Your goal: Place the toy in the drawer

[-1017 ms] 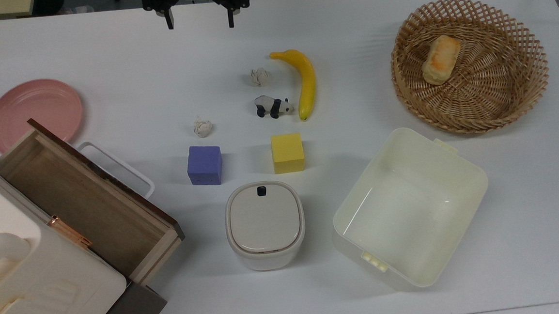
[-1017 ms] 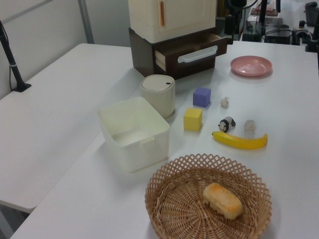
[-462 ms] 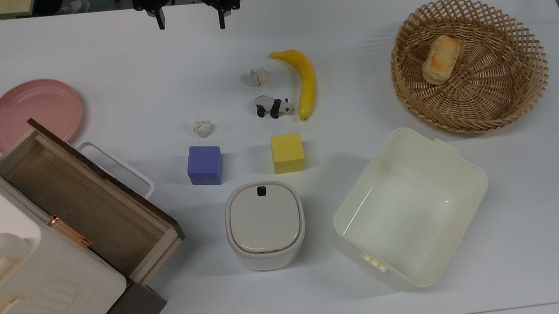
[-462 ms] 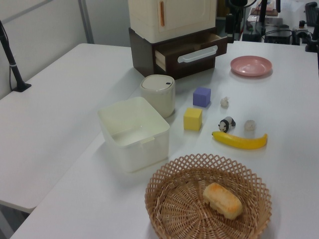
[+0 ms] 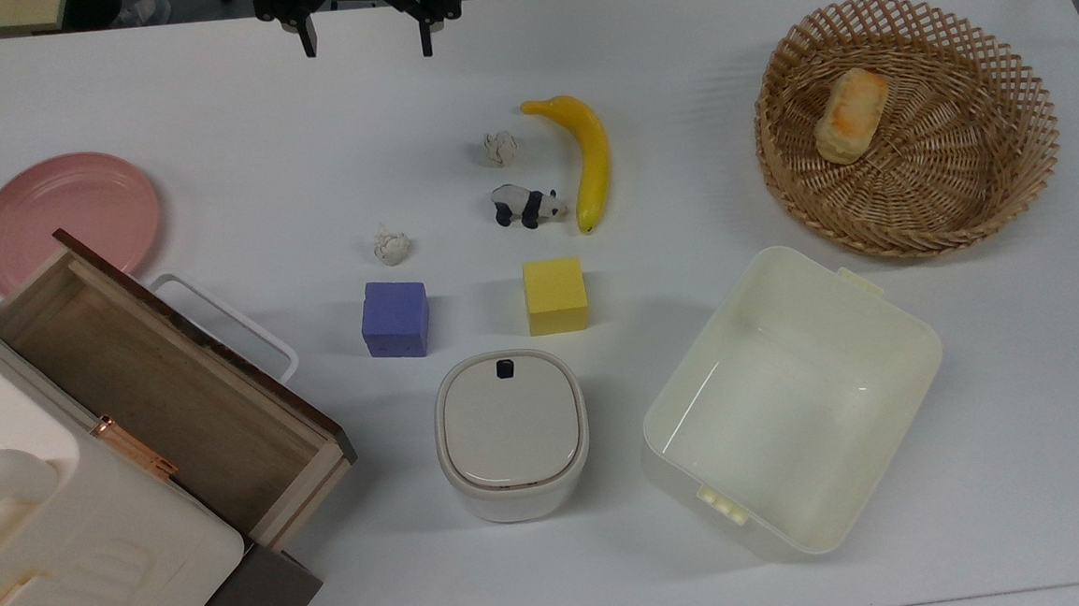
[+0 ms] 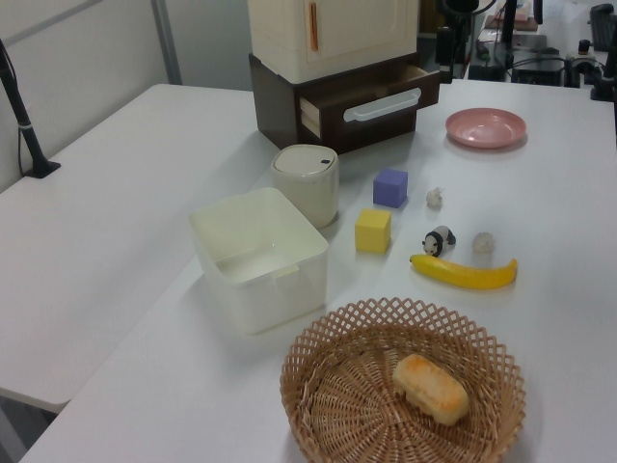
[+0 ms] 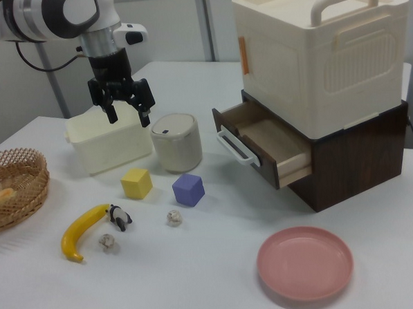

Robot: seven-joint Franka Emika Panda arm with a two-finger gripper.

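The toy (image 5: 527, 205), a small black-and-white panda, stands on the white table beside the tip of a yellow banana (image 5: 592, 159); I also see the panda (image 6: 439, 240) in the left view and the panda (image 7: 119, 216) in the right view. The brown wooden drawer (image 5: 160, 382) is pulled out of the cream cabinet at the top view's lower left, its inside bare, white handle (image 5: 222, 318) facing the table. The drawer (image 7: 265, 141) stands open in the right view too. My gripper (image 5: 368, 49) hangs open and holds nothing, high above the table's far edge, well away from the toy. The gripper (image 7: 128, 119) points down.
Two crumpled paper balls (image 5: 499, 148) (image 5: 392, 246), a purple cube (image 5: 395, 318) and a yellow cube (image 5: 555, 295) lie around the toy. A lidded bin (image 5: 512, 433), a cream tub (image 5: 771, 420), a wicker basket (image 5: 963, 174) with bread (image 5: 852, 115) and a pink plate (image 5: 66, 219) ring the middle.
My gripper has shifted a little toward the top view's left and then held still. Everything on the table stays where it was.
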